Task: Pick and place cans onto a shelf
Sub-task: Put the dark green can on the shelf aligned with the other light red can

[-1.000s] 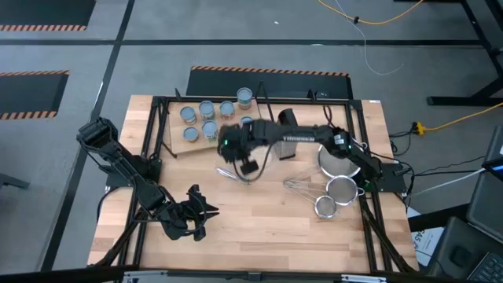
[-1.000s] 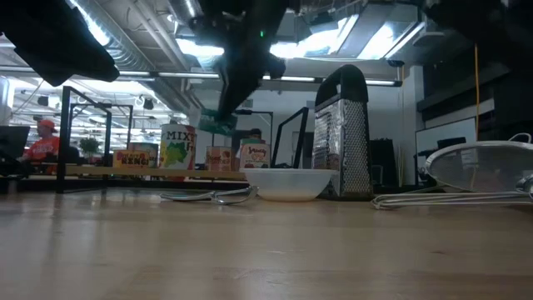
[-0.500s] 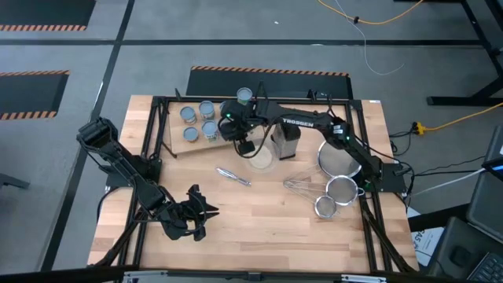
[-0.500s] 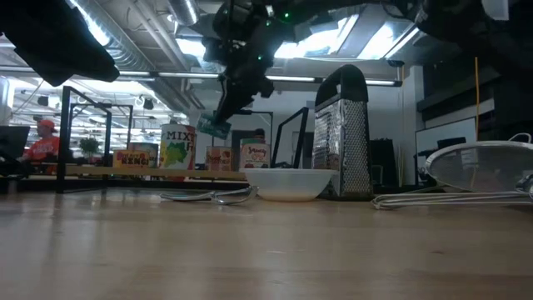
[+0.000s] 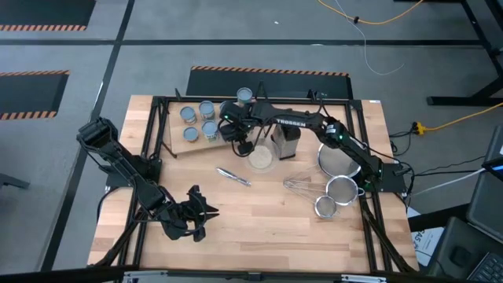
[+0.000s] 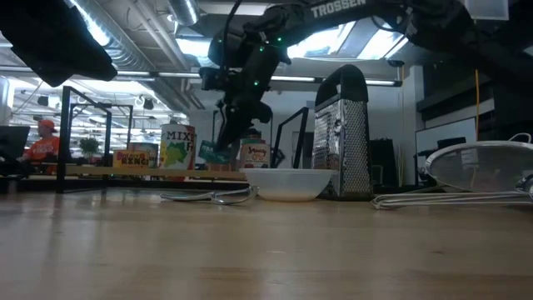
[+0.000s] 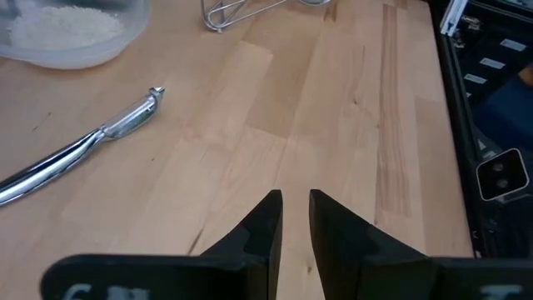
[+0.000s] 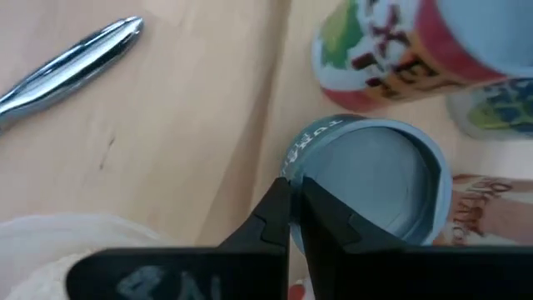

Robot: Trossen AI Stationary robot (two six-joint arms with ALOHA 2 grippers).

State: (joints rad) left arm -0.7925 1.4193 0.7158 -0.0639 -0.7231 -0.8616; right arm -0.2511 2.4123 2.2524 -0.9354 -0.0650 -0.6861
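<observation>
**A:** Your right gripper (image 8: 289,218) — what's it holding? From overhead I only get a dark knot of arm at the shelf's (image 5: 174,145) edge.

**B:** Wrist view settles it. Fingers pinched on the rim of a teal-labelled can (image 8: 366,179), pale blue-grey lid, round and flat. The fingers cover part of the rim, so you can't read the whole label. At table height, it hangs at the shelf board with the can (image 6: 211,152) at its tip, tilted.

**A:** Other cans?

**B:** Four lids (image 5: 198,121) show clear on the pale board overhead; one more (image 5: 244,96) sits at 12 o'clock from the gripper. Anything under the arm is hidden from you. Low down, the labelled tins (image 6: 176,147) overlap; count unsure.

**A:** Left side?

**B:** Your left gripper (image 7: 296,212) is parked near the table's front-left corner, fingers nearly together with a thin gap, nothing between them. Bare pale wood grain beneath.

**A:** Clutter?

**B:** Shiny metal peeler (image 5: 233,176) at 6 o'clock from the right gripper. Whitish bowl (image 5: 261,159) of white grains beside it. Perforated steel grater (image 6: 342,133) standing upright. Wire-mesh strainers (image 5: 339,190), cut off at the low view's edge.
</observation>
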